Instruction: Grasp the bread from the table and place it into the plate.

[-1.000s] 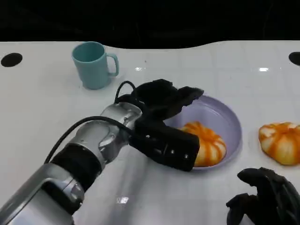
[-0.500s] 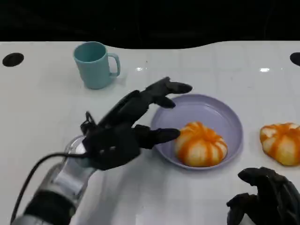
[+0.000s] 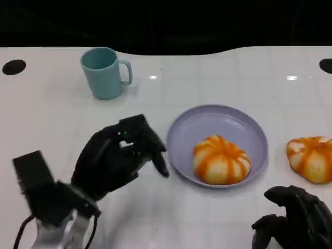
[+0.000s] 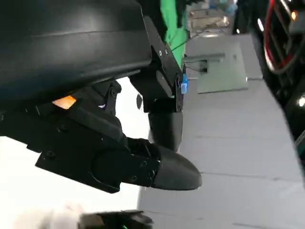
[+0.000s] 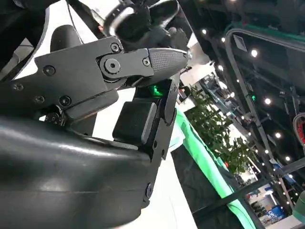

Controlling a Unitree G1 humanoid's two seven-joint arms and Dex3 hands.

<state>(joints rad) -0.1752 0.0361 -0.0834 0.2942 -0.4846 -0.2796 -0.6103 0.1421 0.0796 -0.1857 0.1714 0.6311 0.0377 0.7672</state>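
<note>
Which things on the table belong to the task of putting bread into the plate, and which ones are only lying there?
Belong to the task:
- bread in the plate
- purple plate
- second bread, on the table beside the plate
- left hand, holding nothing
- right hand, fingers curled in

Only lying there:
- teal mug

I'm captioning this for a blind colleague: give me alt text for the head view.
An orange-striped bread lies in a lilac plate on a white table, with a second bread on the table to its right. The left hand, holding nothing, hangs left of the plate; a teal mug stands behind; the right hand is at the lower right.
</note>
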